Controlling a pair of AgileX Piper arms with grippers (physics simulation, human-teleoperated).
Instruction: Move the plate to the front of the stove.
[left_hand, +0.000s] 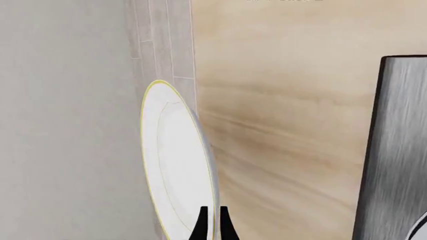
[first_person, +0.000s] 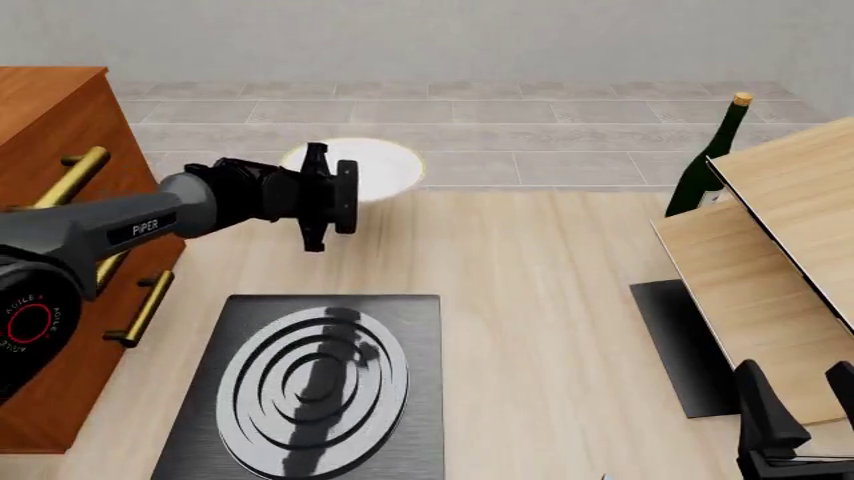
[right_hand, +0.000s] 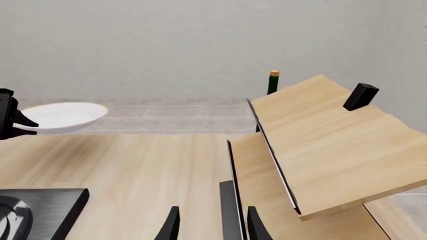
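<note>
I'm holding the plate (first_person: 380, 166) aloft, left hand (left_hand: 212, 225) pinching its rim; next I'm lowering it at the stove's (first_person: 314, 385) 12 o'clock.

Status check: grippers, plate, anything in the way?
Left gripper shut on plate rim, plate lifted off the table beyond the stove. Right gripper open, holding nothing, low beside the black mat. Nothing between plate and stove.
</note>
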